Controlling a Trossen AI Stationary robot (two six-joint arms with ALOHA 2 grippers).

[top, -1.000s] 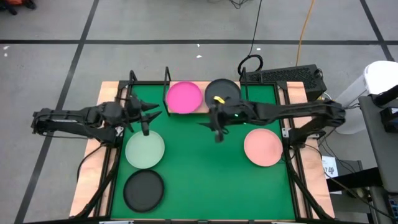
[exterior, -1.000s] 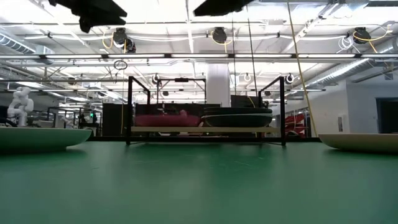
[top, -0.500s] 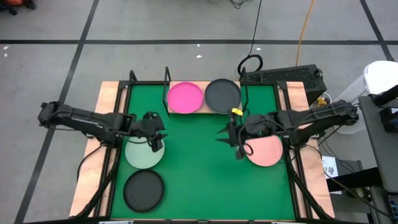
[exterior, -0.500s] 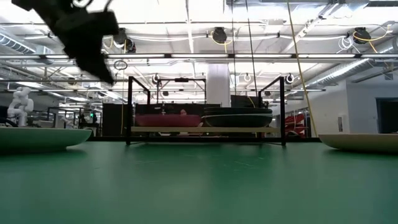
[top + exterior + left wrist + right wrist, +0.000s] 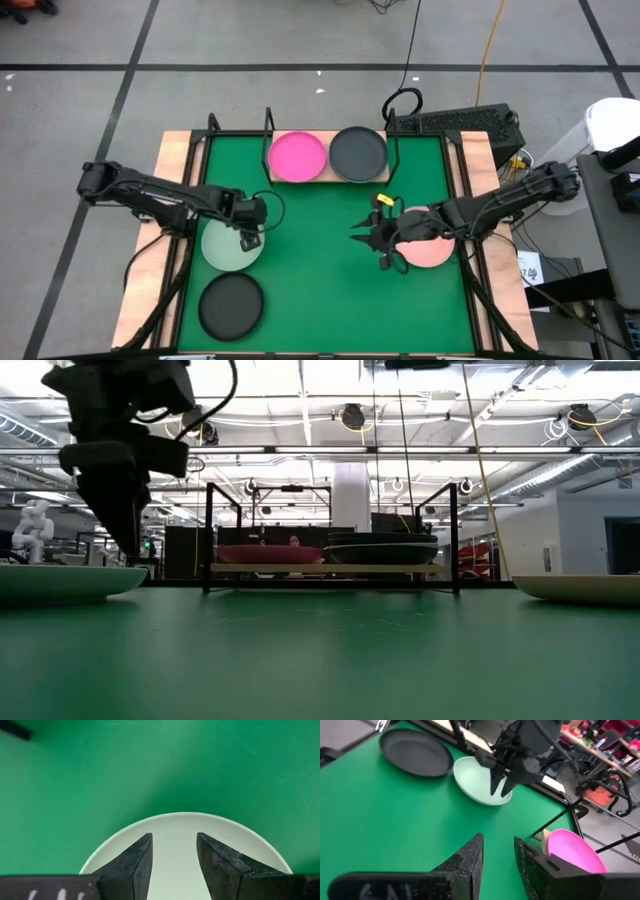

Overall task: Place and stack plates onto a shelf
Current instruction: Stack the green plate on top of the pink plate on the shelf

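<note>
The shelf (image 5: 322, 176) stands at the mat's far edge and bears a magenta plate (image 5: 297, 157) and a dark grey plate (image 5: 358, 153). A mint-green plate (image 5: 225, 245) lies on the mat at the left, and a dark grey plate (image 5: 231, 305) lies nearer. A light pink plate (image 5: 430, 240) lies at the right. My left gripper (image 5: 250, 240) is open and points down, just above the mint plate's right part (image 5: 175, 827). My right gripper (image 5: 383, 255) is open and empty above the mat, beside the pink plate's left edge.
Black rod uprights (image 5: 208, 535) frame the shelf. The mat's middle (image 5: 320, 260) is bare green. In the low view the mint plate's rim (image 5: 60, 580) shows at the left and the pink plate's rim (image 5: 580, 588) at the right. A black frame edges the table.
My left gripper has gone toward the near edge and down, and now stands over the mint plate's right part. My right gripper has gone from in front of the shelf toward the near right, to the pink plate's left edge. No plate has moved.
</note>
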